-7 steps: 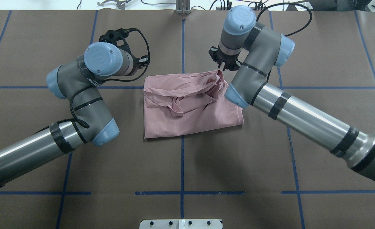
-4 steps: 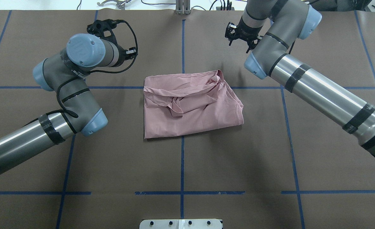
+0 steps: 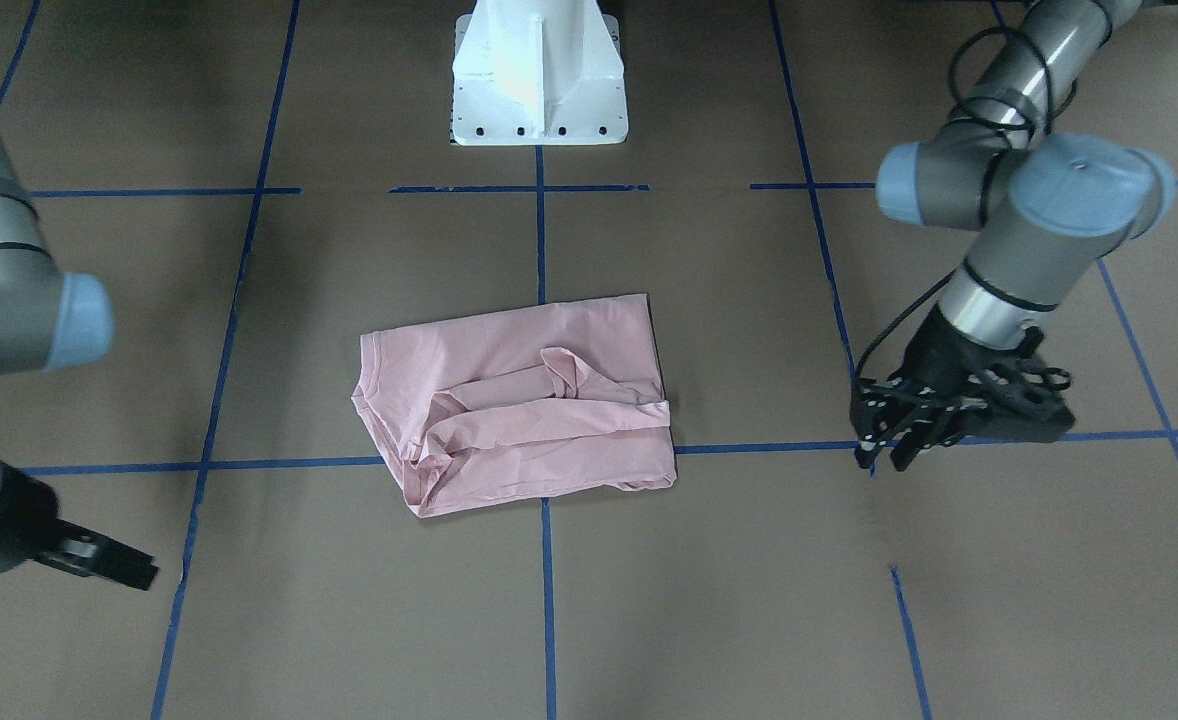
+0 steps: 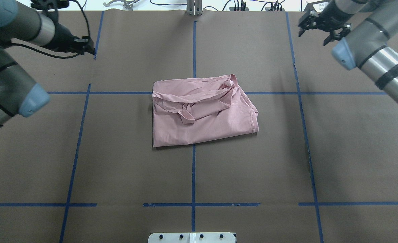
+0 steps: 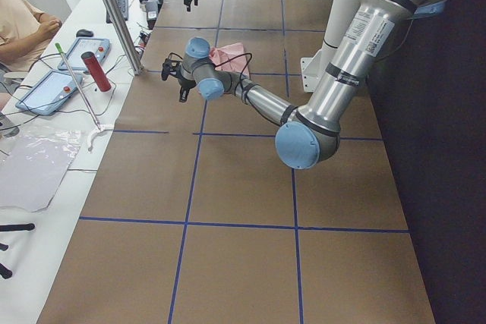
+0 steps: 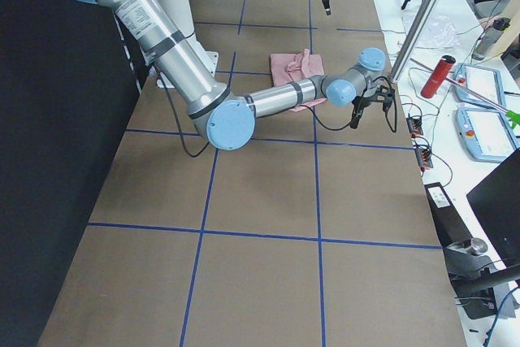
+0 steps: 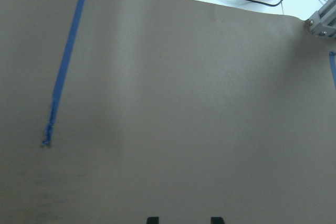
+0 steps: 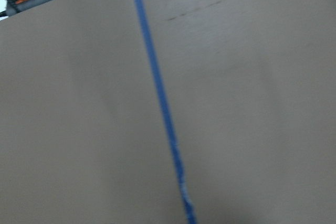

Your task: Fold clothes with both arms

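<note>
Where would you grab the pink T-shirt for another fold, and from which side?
Probably the pink T-shirt at its two near corners, coming down from the robot's side: that edge lies flat and straight, while the far edge is bunched with loose flaps. Both the left gripper and right gripper are open and clear of it.

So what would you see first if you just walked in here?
The pink T-shirt, folded but a bit crumpled, lying in the middle of the brown table. Then the black left gripper and right gripper, hanging wide apart near the table's far side, touching nothing.
</note>
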`<state>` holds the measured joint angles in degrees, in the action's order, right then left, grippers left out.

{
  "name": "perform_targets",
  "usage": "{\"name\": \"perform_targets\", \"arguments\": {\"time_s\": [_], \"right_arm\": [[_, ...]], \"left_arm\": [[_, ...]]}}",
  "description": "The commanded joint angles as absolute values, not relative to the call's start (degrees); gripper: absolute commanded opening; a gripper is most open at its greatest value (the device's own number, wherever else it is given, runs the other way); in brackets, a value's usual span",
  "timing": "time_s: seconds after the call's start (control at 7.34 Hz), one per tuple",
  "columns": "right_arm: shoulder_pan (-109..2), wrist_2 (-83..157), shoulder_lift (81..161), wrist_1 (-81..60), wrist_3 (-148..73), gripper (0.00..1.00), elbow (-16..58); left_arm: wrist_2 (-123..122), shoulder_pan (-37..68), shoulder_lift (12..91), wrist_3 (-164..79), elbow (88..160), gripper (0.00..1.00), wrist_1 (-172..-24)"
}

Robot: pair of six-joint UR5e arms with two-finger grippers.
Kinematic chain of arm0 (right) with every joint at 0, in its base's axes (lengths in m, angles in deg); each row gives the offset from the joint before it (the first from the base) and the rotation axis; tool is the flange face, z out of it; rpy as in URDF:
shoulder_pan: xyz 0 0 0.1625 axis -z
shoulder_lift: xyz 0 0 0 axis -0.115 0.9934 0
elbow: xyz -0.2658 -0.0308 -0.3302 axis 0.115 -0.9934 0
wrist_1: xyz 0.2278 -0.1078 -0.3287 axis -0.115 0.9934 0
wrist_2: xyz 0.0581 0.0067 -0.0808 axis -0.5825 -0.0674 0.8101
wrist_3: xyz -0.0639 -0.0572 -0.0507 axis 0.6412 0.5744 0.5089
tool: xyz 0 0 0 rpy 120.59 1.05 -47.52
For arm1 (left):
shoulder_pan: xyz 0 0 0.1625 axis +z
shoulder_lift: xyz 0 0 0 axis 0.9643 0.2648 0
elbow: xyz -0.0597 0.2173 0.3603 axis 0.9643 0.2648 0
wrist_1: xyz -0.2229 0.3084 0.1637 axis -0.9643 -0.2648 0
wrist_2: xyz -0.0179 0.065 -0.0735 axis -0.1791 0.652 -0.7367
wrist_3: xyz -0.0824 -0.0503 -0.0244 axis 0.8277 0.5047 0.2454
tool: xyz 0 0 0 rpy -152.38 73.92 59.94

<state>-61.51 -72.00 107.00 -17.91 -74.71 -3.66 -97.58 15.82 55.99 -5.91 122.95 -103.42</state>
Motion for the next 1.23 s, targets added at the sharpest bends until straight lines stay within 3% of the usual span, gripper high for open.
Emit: {"name": "perform_targets", "arguments": {"time_s": [0.0, 0.41, 0.68, 0.82, 0.95, 1.09], "right_arm": [[-71.06, -77.24, 118.24, -17.81, -54.23, 1.00, 0.24], [-77.23, -77.87, 133.91, -16.07, -37.47, 1.00, 9.28], [-81.17, -77.87, 136.41, -5.84, -24.69, 1.00, 12.64], [-82.33, -77.26, 137.19, 3.36, -18.08, 1.00, 16.57], [-83.30, -76.99, 139.47, 8.07, -15.23, 1.00, 21.04], [-82.96, -76.90, 142.71, 11.68, -15.20, 1.00, 27.53]], "left_arm": [[-107.53, 4.48, 43.43, -25.59, 128.81, 0.46, -103.07], [-113.28, -12.84, 39.41, -57.93, 130.41, 0.47, -84.97], [-112.92, -16.59, 37.84, -67.96, 129.81, 0.54, -77.07], [-113.79, -16.50, 32.69, -68.06, 130.24, 0.73, -75.83], [-114.41, -16.59, 31.08, -67.54, 131.72, 1.00, -75.12], [-114.33, -16.50, 29.84, -67.10, 131.30, 1.00, -75.29]]}}
